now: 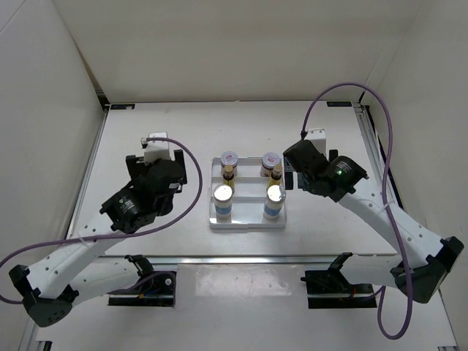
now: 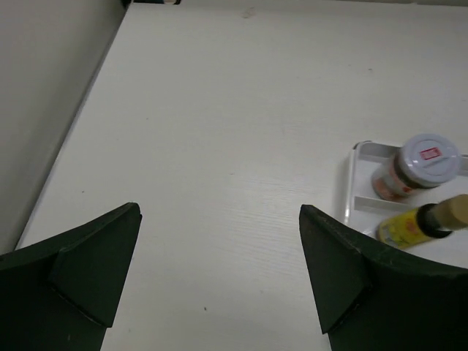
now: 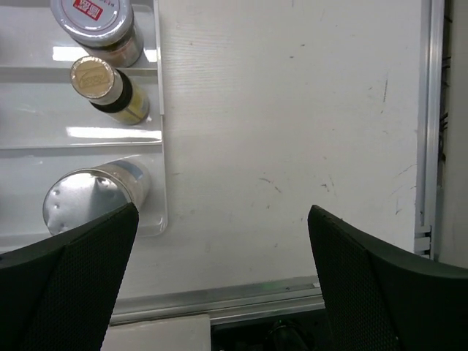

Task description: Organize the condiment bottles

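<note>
Risk: sideways swing of right hand (image 3: 223, 212), just beside tray (image 1: 247, 225), could topple slim dark bottles (image 1: 228, 173) | right hand spread, empty; left hand (image 2: 219, 212) spread, empty | condiment bottles (image 1: 223, 194): all six paired in tray slots on bench (image 1: 146, 131)

Tray (image 1: 247, 223) stands at mid-table (image 1: 146, 131), holding three rows of two. Far slot: two jars (image 1: 229, 158) (image 1: 271, 159) side by side. Middle slot: two slim bottles (image 1: 229, 172) (image 1: 276, 174). Near slot: two shakers (image 1: 223, 194) (image 1: 275, 194).
</note>
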